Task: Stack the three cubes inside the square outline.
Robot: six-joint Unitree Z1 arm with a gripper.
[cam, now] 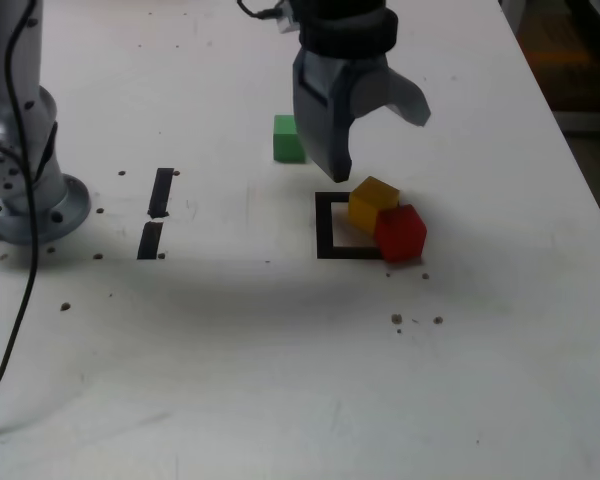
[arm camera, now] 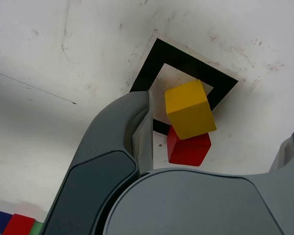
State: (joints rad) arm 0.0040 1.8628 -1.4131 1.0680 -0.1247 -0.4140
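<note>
Spreading white under everything, the table (cam: 280,380) carries the hand (cam: 372,140), its jaws released wide and empty. Just below it the square outline (cam: 325,225) holds the yellow cube (cam: 372,203) on its edge, the red cube (cam: 400,232) touching beyond; the green cube (cam: 288,138) sits behind. Descending off-centre, one jaw could knock yellow and red further out

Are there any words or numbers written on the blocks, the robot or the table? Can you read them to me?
None: no words, numbers or signs can be read in either view.
The green cube, yellow cube and red cube are plain colours.
The gripper is plain grey.
The square outline and the two tape strips are bare black tape.
</note>
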